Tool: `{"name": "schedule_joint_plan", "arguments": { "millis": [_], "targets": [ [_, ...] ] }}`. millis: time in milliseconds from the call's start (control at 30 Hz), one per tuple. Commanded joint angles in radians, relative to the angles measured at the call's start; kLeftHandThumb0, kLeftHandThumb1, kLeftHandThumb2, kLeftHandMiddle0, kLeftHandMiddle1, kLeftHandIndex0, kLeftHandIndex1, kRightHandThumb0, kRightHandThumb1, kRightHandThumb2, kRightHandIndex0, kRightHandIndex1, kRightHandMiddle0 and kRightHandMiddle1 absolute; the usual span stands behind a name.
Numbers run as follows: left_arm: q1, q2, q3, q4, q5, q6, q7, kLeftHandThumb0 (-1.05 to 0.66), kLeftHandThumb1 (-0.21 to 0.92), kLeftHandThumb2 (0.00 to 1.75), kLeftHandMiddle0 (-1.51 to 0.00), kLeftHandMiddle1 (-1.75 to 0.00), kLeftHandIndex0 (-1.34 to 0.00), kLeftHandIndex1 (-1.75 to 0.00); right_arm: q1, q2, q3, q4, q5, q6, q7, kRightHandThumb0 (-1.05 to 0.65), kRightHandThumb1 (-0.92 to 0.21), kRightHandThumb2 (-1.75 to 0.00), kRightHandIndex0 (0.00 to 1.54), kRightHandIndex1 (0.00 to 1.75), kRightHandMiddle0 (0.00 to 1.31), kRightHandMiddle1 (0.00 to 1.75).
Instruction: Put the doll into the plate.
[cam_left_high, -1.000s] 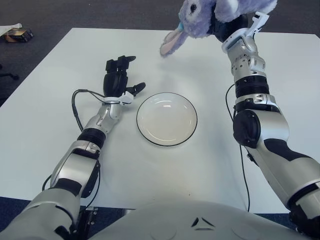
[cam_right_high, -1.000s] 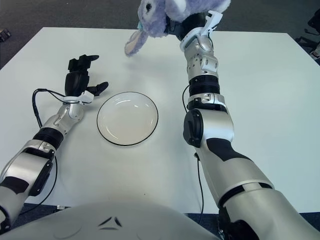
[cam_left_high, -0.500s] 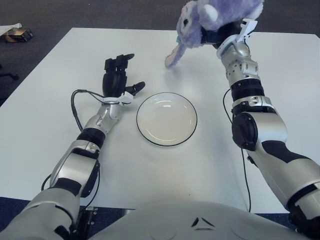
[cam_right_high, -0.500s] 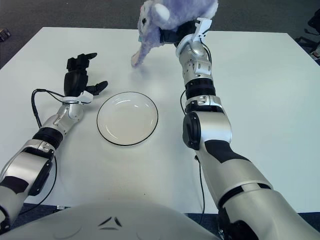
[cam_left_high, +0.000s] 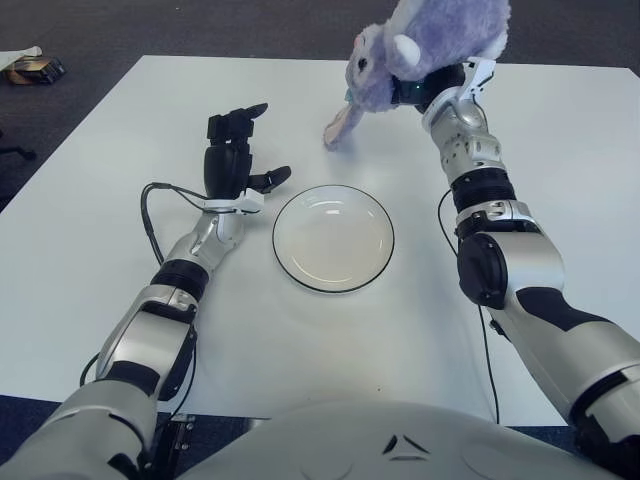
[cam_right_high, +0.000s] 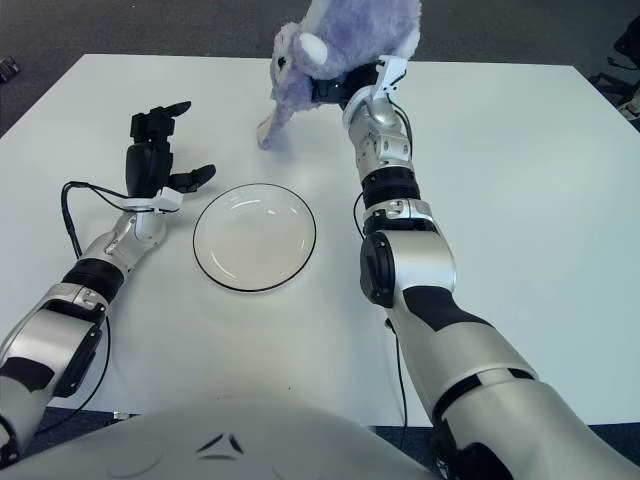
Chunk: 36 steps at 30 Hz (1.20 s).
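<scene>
Office or lab: white table (cam_left_high: 90, 230) on dark carpet (cam_left_high: 150, 25).

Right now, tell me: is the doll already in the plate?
No, the right robot hand holds the doll above the table, beyond the bare plate.

A white table (cam_left_high: 90, 230) carried the scene, its far edge meeting dark carpeted floor (cam_left_high: 200, 25). Directly on the tabletop lay 1 white plate (cam_left_high: 333, 238) with a thin dark rim, set near the middle and holding nothing. A black cable (cam_left_high: 152, 205) looped over the surface left of the plate. At the far left, off the table, a small box (cam_left_high: 38, 68) sat on the floor.
</scene>
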Motion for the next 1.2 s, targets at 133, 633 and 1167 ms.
{"name": "schedule_joint_plan", "arguments": {
  "millis": [133, 633, 1167],
  "targets": [
    [0.103, -0.04, 0.011, -0.15, -0.016, 0.096, -0.063, -0.66, 0.62, 0.71, -0.02, -0.94, 0.0, -0.81, 0.029, 0.038, 0.003, -0.018, 0.008, 0.026, -0.013, 0.0, -0.07, -1.53, 0.9, 1.5, 0.58, 1.75],
    [0.132, -0.121, 0.046, -0.51, -0.105, 0.351, -0.363, -0.96, 0.82, 0.31, -0.02, -0.74, 0.0, -0.58, 0.078, 0.068, 0.028, -0.033, -0.002, 0.044, 0.01, 0.0, -0.08, -1.53, 0.86, 1.57, 0.56, 1.75],
    [0.079, -0.111, 0.023, -0.609, -0.09, 0.584, -0.654, -1.05, 0.9, 0.14, 0.0, -0.33, 0.0, -0.01, 0.113, 0.075, 0.049, -0.087, 0.0, 0.076, 0.013, 0.0, -0.09, -1.54, 0.84, 1.61, 0.55, 1.75]
  ]
}}
